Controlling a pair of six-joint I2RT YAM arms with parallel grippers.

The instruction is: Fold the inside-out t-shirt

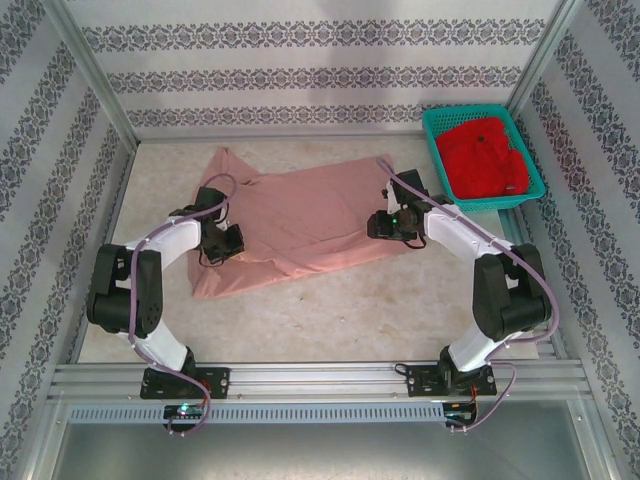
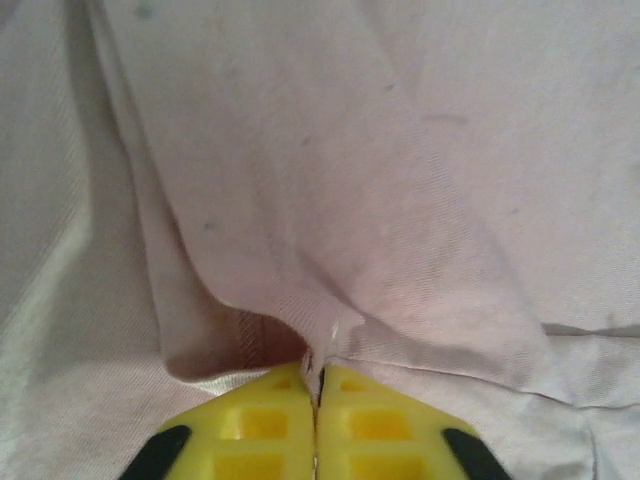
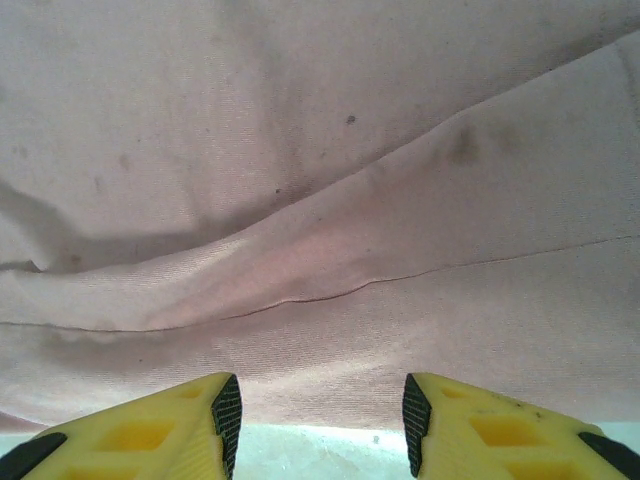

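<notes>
The inside-out t-shirt (image 1: 290,215) lies spread but rumpled on the tabletop (image 1: 350,310), between both arms. Left hand (image 2: 318,378): fully closed, pinching a fold of the shirt. Right hand (image 3: 320,412): half open over the shirt's edge, gripping nothing. Progress is judged early: no neat fold is completed and all folds remain. No legible writing or labels.

One pink t-shirt (image 1: 290,220), one red garment (image 1: 485,158), one basket (image 1: 498,203), one bench (image 1: 380,310), two claws: left claw (image 2: 317,385), right claw (image 3: 322,405).
</notes>
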